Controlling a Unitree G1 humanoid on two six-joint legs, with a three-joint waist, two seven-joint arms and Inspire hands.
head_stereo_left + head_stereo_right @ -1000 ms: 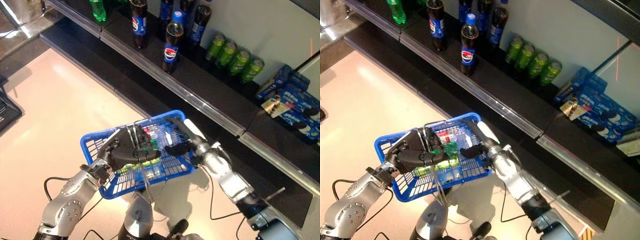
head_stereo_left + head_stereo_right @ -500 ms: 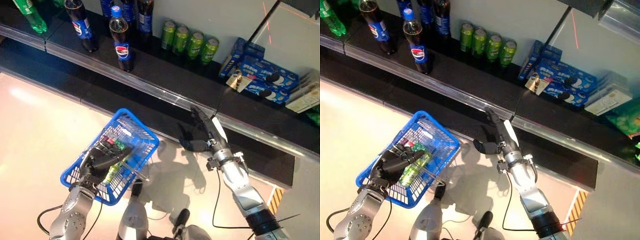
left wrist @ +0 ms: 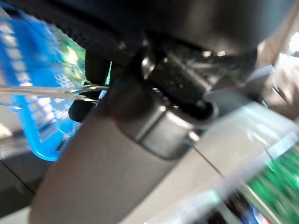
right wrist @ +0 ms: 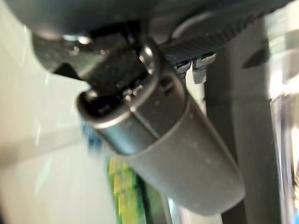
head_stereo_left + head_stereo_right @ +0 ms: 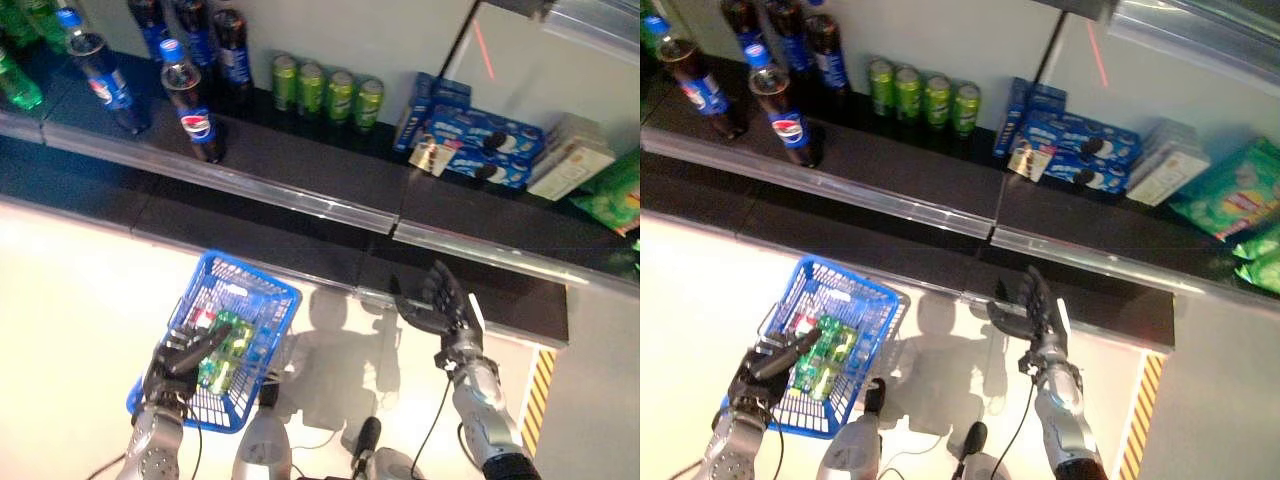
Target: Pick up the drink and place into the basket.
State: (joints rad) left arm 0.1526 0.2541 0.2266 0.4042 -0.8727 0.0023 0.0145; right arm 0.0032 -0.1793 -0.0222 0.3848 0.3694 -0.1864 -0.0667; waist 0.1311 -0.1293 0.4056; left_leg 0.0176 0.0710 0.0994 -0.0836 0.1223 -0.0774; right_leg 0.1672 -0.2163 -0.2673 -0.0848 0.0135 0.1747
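My left hand (image 5: 180, 358) is shut on the thin wire handles (image 3: 42, 91) of the blue basket (image 5: 268, 295), which hangs low at the left above the floor. Green drinks (image 5: 228, 345) and a drink with a red label (image 5: 205, 318) lie inside the basket. My right hand (image 5: 442, 305) is open and empty, its fingers spread, in front of the lower shelf edge to the right of the basket. Green cans (image 5: 326, 90) stand in a row at the back of the shelf. Dark cola bottles (image 5: 195, 103) stand at the shelf's left.
The black shelf (image 5: 300, 165) runs across the view with a clear front rail. Blue biscuit boxes (image 5: 470, 150) and a tan box (image 5: 570, 158) lie to the right of the cans. Green snack bags (image 5: 1230, 205) are at far right. A yellow-black striped floor mark (image 5: 540, 385) lies at lower right.
The camera has swung right along the shelf, so the whole scene has shifted. My right hand has left the basket and now hangs open and empty by the shelf edge. The basket hangs lower at left.
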